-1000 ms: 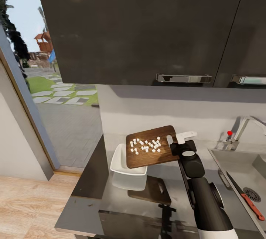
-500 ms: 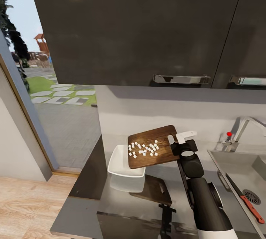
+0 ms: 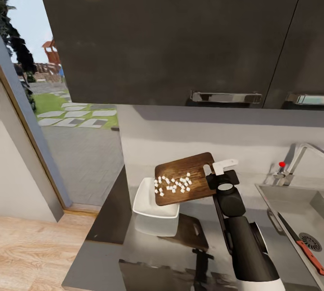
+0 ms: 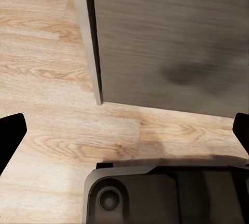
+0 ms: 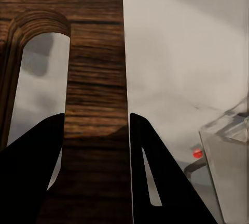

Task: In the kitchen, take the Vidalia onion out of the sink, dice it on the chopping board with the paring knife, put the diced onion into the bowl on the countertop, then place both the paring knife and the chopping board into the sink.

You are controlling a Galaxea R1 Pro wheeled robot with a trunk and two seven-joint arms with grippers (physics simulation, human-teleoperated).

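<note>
Nearest you, the countertop (image 3: 153,255) ends in a front edge low in the head view, with wood floor (image 3: 31,246) beyond its left end. Your left gripper (image 4: 124,130) hangs over that floor beside a grey cabinet panel (image 4: 171,37), its fingers spread wide apart. Your right gripper (image 3: 215,175) pinches the chopping board (image 3: 184,178) at its slot-handle end; in the right wrist view the fingertips (image 5: 36,151) bracket the wooden strip beside the slot. You hold the board raised and tilted down to the left, its low edge over the bowl (image 3: 148,201). The diced onion (image 3: 173,184) lies bunched toward that low edge. To the right, the paring knife (image 3: 302,246) rests in the sink (image 3: 288,210). Farther back, the wall cabinets (image 3: 180,34) overhang the worktop above the board.
</note>
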